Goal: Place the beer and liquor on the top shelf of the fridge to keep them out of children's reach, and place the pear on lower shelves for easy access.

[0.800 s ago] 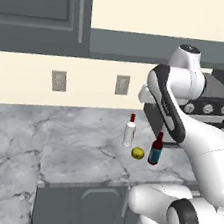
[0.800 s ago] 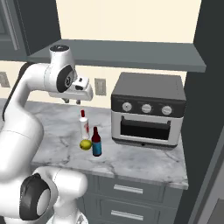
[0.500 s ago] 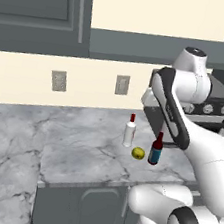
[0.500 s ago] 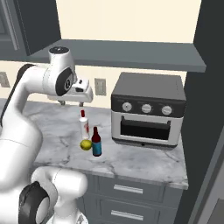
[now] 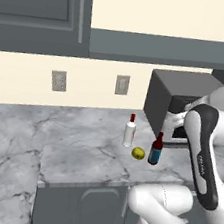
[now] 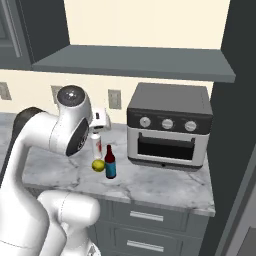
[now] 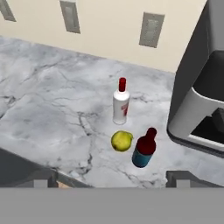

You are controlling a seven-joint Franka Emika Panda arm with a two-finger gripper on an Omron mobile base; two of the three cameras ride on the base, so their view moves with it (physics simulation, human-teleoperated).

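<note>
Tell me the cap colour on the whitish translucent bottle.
Red cap, clearest in the hand view.

Bottles: two, the beer (image 7: 144, 153) and the liquor (image 7: 120, 103), both upright on the marble counter (image 7: 48, 109)
Pears: one, the pear (image 7: 121, 141), lying between the two bottles
Toaster ovens: one, the toaster oven (image 6: 167, 125), at the counter's right end
Oven knobs: three, in a row across the oven's front panel
Wall outlets: three, counted in the left base view, on the cream wall
Drawers: two handled drawer fronts below the counter, in the right base view
</note>
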